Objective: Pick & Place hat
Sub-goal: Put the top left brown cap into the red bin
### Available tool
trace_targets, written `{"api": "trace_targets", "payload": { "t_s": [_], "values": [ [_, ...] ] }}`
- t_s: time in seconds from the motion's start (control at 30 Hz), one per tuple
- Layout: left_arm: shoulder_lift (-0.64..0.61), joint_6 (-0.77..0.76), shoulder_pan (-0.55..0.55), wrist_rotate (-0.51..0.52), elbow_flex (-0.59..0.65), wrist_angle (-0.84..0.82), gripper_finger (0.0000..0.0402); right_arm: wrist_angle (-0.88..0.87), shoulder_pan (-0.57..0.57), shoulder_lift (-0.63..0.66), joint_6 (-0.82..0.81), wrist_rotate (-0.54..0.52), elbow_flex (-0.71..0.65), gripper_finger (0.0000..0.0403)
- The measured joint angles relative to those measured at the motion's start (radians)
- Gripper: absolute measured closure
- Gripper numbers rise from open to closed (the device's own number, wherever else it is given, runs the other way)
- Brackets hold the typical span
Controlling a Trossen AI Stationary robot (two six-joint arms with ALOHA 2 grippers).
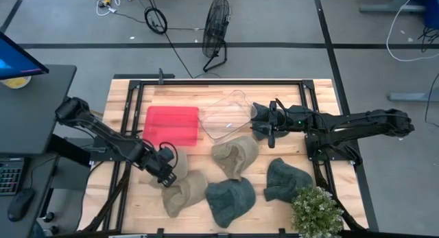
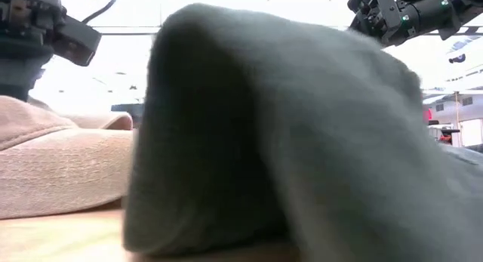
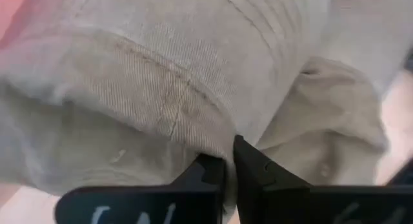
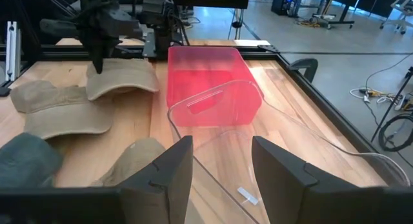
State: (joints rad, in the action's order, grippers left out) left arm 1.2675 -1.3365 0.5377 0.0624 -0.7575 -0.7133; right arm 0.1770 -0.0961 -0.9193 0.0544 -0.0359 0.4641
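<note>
Fingertips [image 3: 216, 172] of our left gripper [image 1: 167, 171] are pressed together on a fold of a tan cotton cap [image 3: 161, 88], as the left wrist view shows, with cloth pinched between the two dark tips. From above, that gripper sits at the near-left part of the wooden slat table [image 1: 123, 94], over the tan cap [image 1: 173, 161] lying just beside a second tan cap [image 1: 185, 193]. We judge the pick to be at the grasp stage: the cloth is caught, but the cap looks to be resting on the table and not yet lifted.

Our right gripper [image 4: 219, 162] waits with its fingers well apart and holding nothing, hovering at the rim of the clear plastic bin [image 1: 226, 114] beside the red translucent plastic bin [image 1: 171, 125]. Other hats lie across the near side: a third tan cap [image 1: 234, 156], a dark green cloth cap [image 1: 230, 200] and another dark green cap [image 1: 287, 180], close to a small green potted plant [image 1: 317, 209]. The low view is mostly blocked by one green cap [image 2: 302, 141].

Next, we think the left arm needs a straight lift to free the cap from its neighbour, then a carry toward one of the bins; which bin is meant we cannot tell. A thin pinch on soft cloth may slip, so the lift should be gentle.
</note>
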Motion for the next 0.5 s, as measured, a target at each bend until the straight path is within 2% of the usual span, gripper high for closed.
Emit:
{"api": "trace_targets", "payload": {
  "t_s": [0.13, 0.33, 0.5],
  "values": [
    [-0.008, 0.045, 0.0, 0.051, -0.082, -0.102, 0.0391, 0.0, 0.0, 0.0, -0.008, 0.0, 0.0, 0.0239],
    [-0.012, 0.049, 0.0, 0.235, -0.281, -0.453, 0.0388, 0.0, 0.0, 0.0, -0.02, 0.0, 0.0, 0.0239],
    [-0.012, 0.024, -0.046, 0.352, -0.38, -0.671, 0.039, 0.0, 0.0, 0.0, -0.02, 0.0, 0.0, 0.0239]
  ]
}}
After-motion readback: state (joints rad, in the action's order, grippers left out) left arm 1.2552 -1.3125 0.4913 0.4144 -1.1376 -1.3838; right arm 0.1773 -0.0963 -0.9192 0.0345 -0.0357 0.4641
